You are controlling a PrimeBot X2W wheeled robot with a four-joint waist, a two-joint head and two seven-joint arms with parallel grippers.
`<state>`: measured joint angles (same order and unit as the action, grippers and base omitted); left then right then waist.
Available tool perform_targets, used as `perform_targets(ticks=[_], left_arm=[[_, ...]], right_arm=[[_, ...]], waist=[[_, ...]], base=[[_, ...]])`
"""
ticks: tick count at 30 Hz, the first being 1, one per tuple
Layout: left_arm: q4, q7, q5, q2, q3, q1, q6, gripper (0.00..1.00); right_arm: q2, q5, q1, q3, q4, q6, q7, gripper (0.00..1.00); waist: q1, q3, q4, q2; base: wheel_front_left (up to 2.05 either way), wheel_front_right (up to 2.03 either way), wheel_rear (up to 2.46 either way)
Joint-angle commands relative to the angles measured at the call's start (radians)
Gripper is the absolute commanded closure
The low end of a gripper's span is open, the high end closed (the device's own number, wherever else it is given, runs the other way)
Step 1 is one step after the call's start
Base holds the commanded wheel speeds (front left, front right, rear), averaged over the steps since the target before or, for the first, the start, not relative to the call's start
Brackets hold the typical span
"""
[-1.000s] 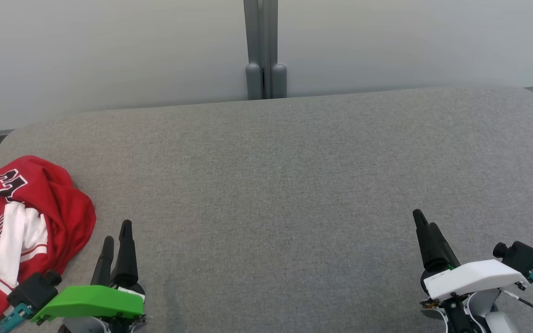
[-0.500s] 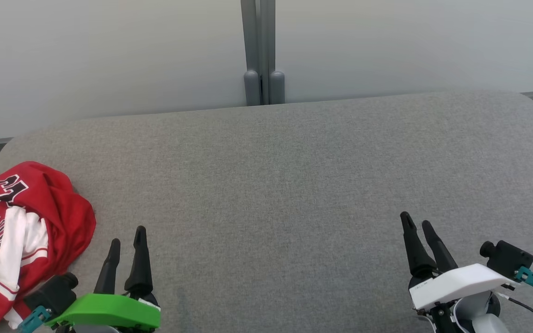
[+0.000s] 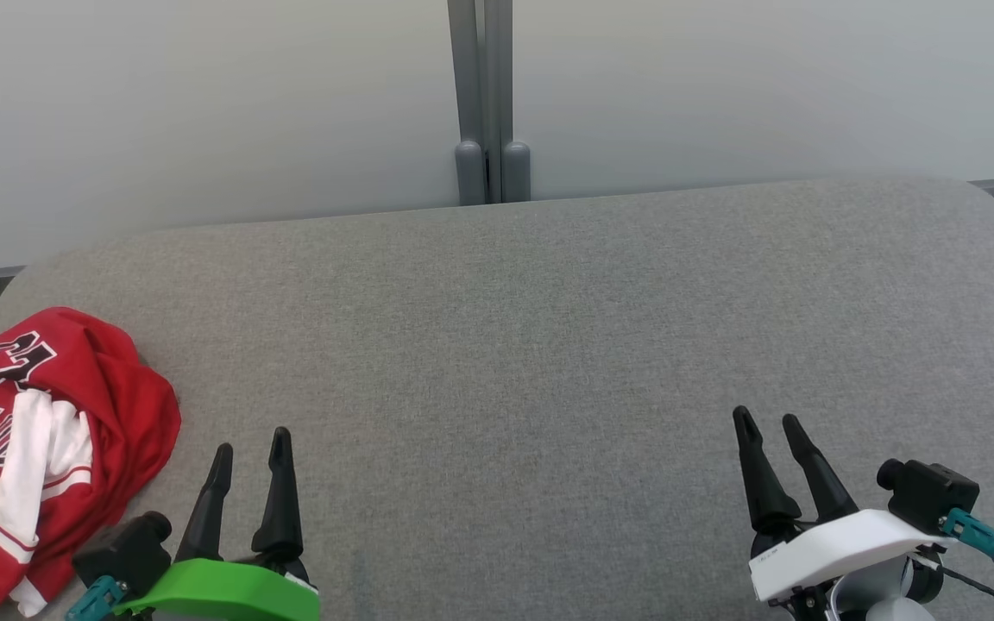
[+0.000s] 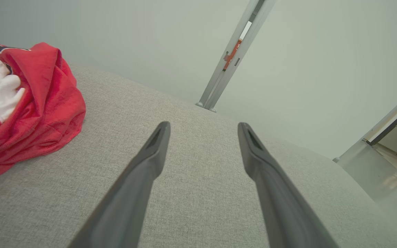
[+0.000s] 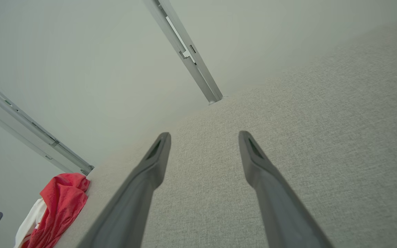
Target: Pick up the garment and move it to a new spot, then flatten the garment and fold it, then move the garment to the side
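The garment [image 3: 40, 431] is a red jersey with white sleeves and dark lettering, crumpled in a heap at the left end of the grey cushioned surface [image 3: 506, 345]. It also lies at the left in the left wrist view [image 4: 29, 106] and far lower left in the right wrist view [image 5: 60, 203]. My left gripper [image 3: 251, 442] is open just right of the heap, apart from it, nothing between its fingers. My right gripper [image 3: 764, 418] is open over bare fabric at the lower right, far from the garment.
A pale wall with a grey vertical post [image 3: 487, 95] stands behind the surface. The surface's rounded corners drop off at the far left and far right. A doorway [image 4: 395, 134] opens beyond the right end in the left wrist view.
Both grippers have drawn back toward the bottom edge and turned so their fingers stand apart side by side. The head camera tilted slightly. The garment lies as before.
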<state>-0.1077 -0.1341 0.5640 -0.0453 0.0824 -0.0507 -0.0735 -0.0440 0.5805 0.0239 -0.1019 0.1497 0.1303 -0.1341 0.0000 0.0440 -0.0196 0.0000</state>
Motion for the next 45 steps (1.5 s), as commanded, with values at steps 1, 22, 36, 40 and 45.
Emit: perform_targets(ticks=[1, 22, 36, 40, 45], left_arm=[[0.013, -0.012, -0.032, -0.008, 0.003, -0.003, -0.006, 0.0], [-0.009, -0.062, -0.211, -0.006, 0.008, -0.032, -0.018, 0.0], [-0.012, -0.091, -0.29, -0.007, 0.031, -0.043, -0.028, 0.0], [-0.011, -0.098, -0.321, -0.007, 0.035, -0.046, -0.026, 0.0], [-0.01, -0.108, -0.36, -0.008, 0.038, -0.049, -0.022, 0.0]], right_arm=[[-0.005, -0.035, 0.005, -0.001, -0.017, 0.0, -0.011, 0.0], [-0.007, -0.217, 0.028, 0.0, -0.041, 0.0, -0.062, 0.0], [-0.007, -0.312, 0.044, -0.009, -0.034, 0.0, -0.093, 0.0], [-0.007, -0.338, 0.047, -0.01, -0.034, 0.0, -0.1, 0.0], [-0.008, -0.372, 0.049, -0.013, -0.037, 0.001, -0.108, 0.0]], waist=[[0.0, 0.001, 0.0, 0.0], [0.0, 0.003, -0.007, 0.0], [0.0, 0.005, -0.01, 0.0], [0.0, 0.005, -0.011, 0.0], [0.0, 0.004, -0.012, 0.0]], base=[[0.0, 0.0, 0.0], [0.0, 0.0, 0.0], [0.0, 0.0, 0.0], [0.0, 0.0, 0.0], [0.0, 0.0, 0.0]])
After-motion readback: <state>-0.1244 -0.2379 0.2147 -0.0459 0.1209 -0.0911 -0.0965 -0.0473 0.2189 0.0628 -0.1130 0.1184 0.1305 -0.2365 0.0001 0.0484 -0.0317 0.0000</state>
